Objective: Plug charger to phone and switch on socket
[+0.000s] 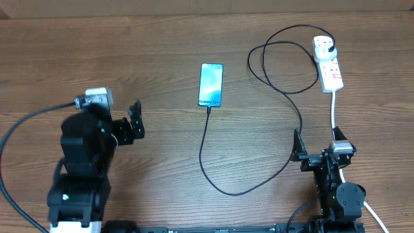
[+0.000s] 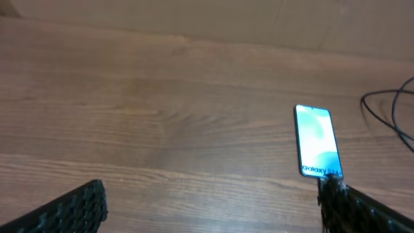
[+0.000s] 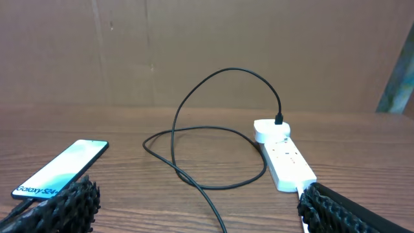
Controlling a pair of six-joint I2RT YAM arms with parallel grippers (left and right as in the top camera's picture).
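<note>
The phone lies flat at the table's middle, its blue screen lit; it also shows in the left wrist view and the right wrist view. The black charger cable runs from the phone's near end, loops right and up to its black plug in the white socket strip, also seen in the right wrist view. My left gripper is open and empty, left of the phone. My right gripper is open and empty, near the front edge below the socket.
The socket's thick white cord runs down toward my right arm. The cable loop lies between phone and socket. A brown cardboard wall stands behind the table.
</note>
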